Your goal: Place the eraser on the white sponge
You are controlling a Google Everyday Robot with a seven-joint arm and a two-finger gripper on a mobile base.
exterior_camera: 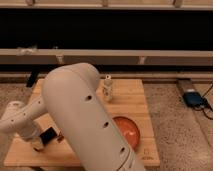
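Observation:
My gripper (42, 139) is low over the front left part of the wooden table (135, 105), at the end of the white arm that fills the foreground. A small black block, the eraser (49, 136), is right at the gripper's tip. A pale cream pad, the white sponge (36, 145), shows just below and left of it, partly hidden by the gripper. I cannot tell whether the eraser touches the sponge.
A slim reddish object (60, 135) lies just right of the eraser. A round orange plate (128, 131) sits front right. A white bottle (107, 89) stands towards the back of the table. A dark object (32, 79) is at the back left corner. A blue device (193, 98) lies on the floor.

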